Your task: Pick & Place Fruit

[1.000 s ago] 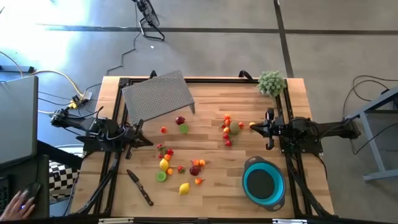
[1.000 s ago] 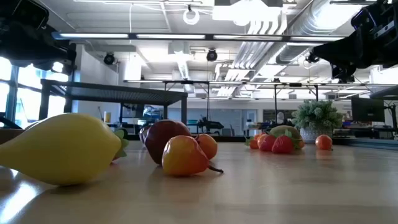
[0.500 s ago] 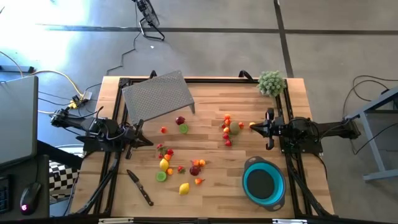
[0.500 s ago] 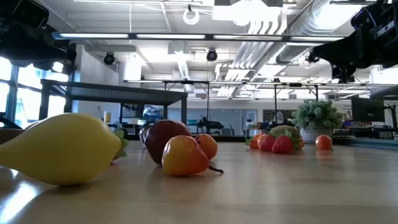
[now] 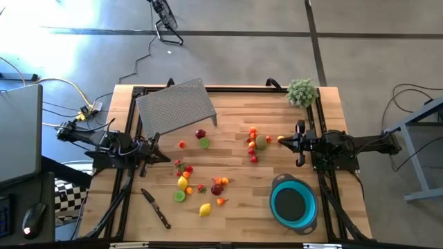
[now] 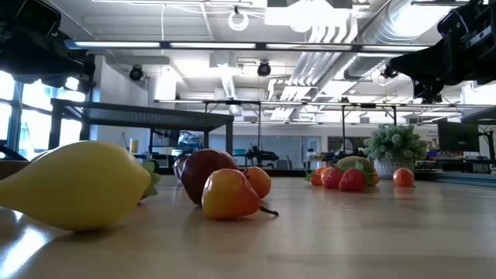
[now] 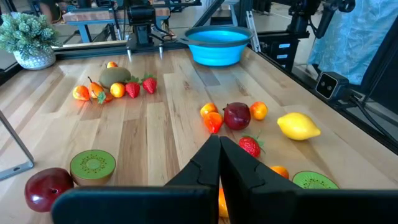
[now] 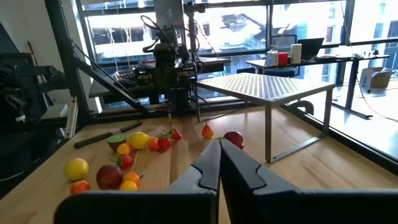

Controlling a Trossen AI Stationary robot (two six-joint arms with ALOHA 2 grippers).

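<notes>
While scattered, fruit [image 5: 218, 180] small, glossy, red-orange-yellow-green

Fruit [image 5: 201, 181] lies scattered mid-table [image 5: 235, 214], with the rack [image 5: 175, 104] behind it to the left, the plant ball [image 5: 301, 91] at the far right corner, the bowl [image 5: 293, 203] near right, and the knife [image 5: 156, 208] near left.

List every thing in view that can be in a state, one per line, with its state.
left gripper: shut, empty, at the table's left edge.
right gripper: shut, empty, at the table's right edge.
teal bowl: upright, empty.
fruit: scattered loose on the table, none in the bowl.
knife: lying flat, untouched.
perforated metal stand: standing on its legs.
potted plant: upright.
</notes>
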